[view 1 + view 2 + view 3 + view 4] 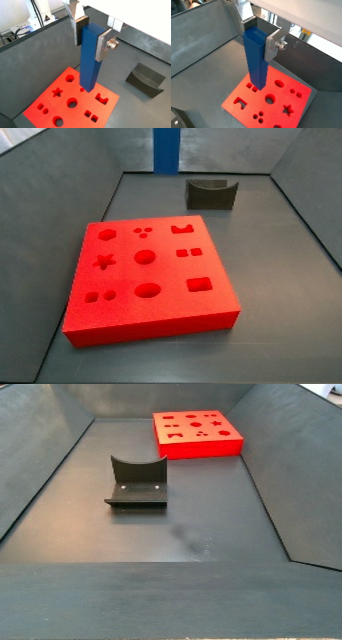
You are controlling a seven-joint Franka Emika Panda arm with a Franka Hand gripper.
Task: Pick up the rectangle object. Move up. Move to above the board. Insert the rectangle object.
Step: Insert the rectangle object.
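Rectangle object [90, 57] upright, clamped between gripper [91, 35] fingers [104, 46], above board [47, 106].

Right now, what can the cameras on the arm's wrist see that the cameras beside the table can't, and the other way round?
Only the wrist views show the hand, its silver fingers clamped on the top of the blue bar, which hangs upright over the red board.

Only the side views show the board's thick side walls and its whole outline.

Both kinds show the board's shaped holes, the dark grey notched block on the floor and part of the bar.
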